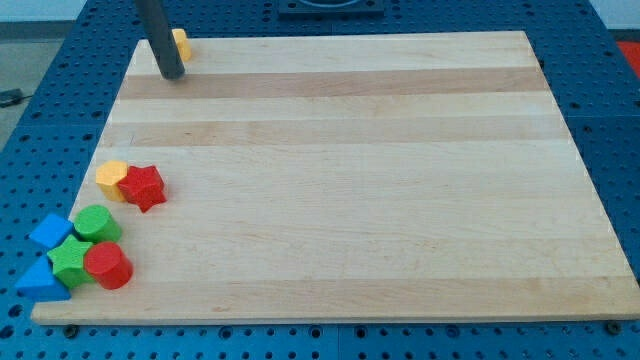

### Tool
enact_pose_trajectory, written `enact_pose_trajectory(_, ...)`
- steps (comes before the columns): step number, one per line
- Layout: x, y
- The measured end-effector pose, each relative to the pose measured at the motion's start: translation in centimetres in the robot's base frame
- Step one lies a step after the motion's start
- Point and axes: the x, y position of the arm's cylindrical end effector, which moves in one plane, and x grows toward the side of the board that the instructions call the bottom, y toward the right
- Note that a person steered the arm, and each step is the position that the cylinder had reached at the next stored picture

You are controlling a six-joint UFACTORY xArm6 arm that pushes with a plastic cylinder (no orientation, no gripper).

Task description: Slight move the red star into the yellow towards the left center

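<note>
Presently our tip [171, 75], a bare rod grasping nothing, stands far from the red star [144, 187], which already touches the yellow block [112, 179] on its left.

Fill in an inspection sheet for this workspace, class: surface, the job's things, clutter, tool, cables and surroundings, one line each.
Surface: pale wooden board, bare over most of its area.
Job's things: red star touching the yellow block on its left, near the board's left edge.
Clutter: a cluster at the view's bottom left of a green cylinder, green star, red cylinder, blue block and blue triangle; a second yellow block at the top left.
Tool: my tip rests at the top left corner, beside that second yellow block, far from the red star.
Cables: nothing seen.
Surroundings: blue perforated table around the board.
</note>
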Motion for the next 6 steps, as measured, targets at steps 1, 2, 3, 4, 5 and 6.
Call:
enact_pose_trajectory(1,9.5,7.5)
enact_pose_trajectory(2,19.3,8.2)
enact_pose_trajectory(3,21.9,4.2)
enact_pose_trajectory(4,21.9,1.2)
enact_pose_trajectory(5,21.8,0.3)
enact_pose_trajectory(6,19.8,-0.8)
